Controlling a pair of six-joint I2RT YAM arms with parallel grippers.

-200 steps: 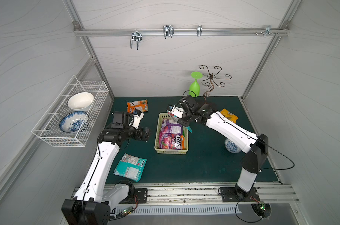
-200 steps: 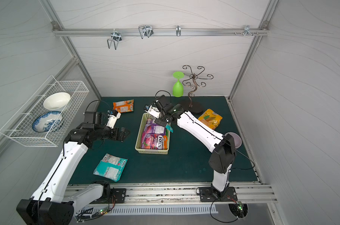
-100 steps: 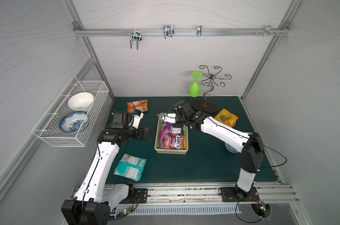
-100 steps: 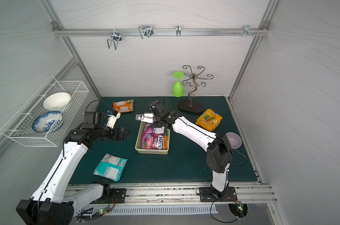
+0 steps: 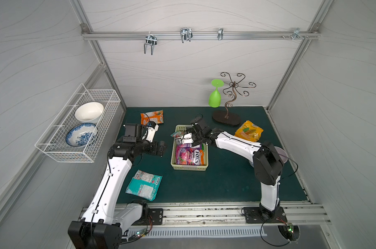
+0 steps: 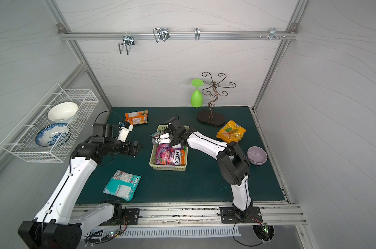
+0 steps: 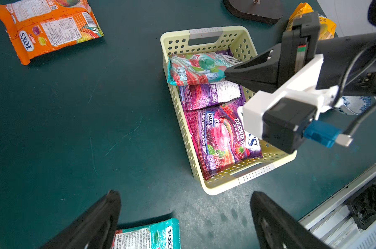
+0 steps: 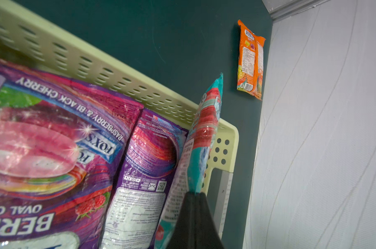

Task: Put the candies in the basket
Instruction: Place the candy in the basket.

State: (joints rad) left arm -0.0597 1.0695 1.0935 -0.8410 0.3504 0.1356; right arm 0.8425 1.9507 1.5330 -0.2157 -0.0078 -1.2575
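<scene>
- A pale yellow basket (image 7: 204, 32) holds a berries packet (image 7: 221, 138) and a purple packet (image 7: 204, 97), both lying flat.
- The right gripper (image 7: 227, 74) pinches a red-and-teal packet (image 7: 193, 69) over one end of the basket.
- The left gripper (image 7: 184, 194) is spread wide, with a teal packet (image 7: 148, 235) below it.
- An orange packet (image 7: 49, 28) lies on the green mat (image 7: 74, 129), well apart from the basket.

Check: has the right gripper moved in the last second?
Yes. The right gripper, shut on the red-and-teal packet, has swung to the robot's left over the basket, from its far right corner to its far left corner.

Left pincer (image 7: 184, 193) wide, right pincer (image 8: 194, 195) closed
</scene>
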